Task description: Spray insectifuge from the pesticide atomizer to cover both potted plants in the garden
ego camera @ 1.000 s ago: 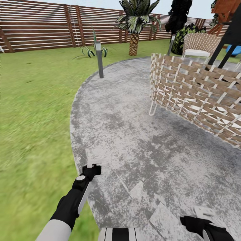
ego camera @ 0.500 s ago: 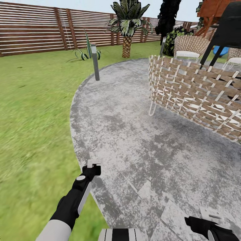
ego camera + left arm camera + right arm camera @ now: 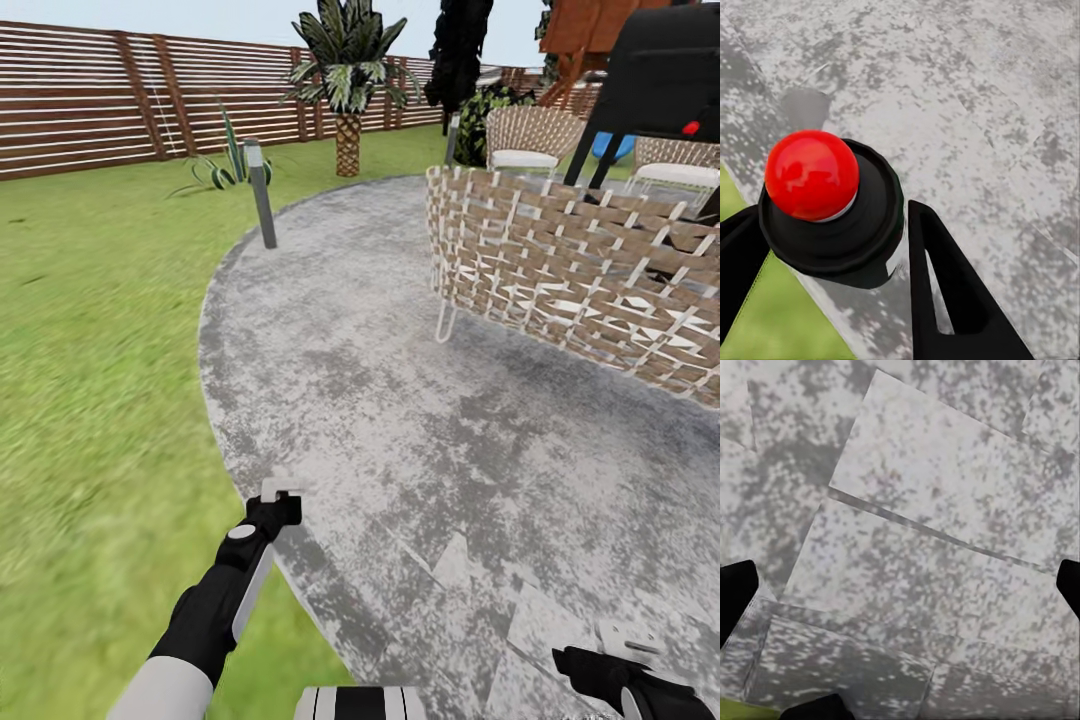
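A mottled grey paved patio (image 3: 400,400) curves through green lawn (image 3: 90,350) toward a slatted fence (image 3: 100,90). The left gripper (image 3: 832,247) clamps the dark, red-dotted pesticide atomizer (image 3: 832,206). The right gripper (image 3: 900,577) is spread empty.

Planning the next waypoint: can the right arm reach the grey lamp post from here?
Probably not. The lamp post stands far off at the patio edge, while the right end effector hangs low near the robot. Nothing blocks it; drive closer.
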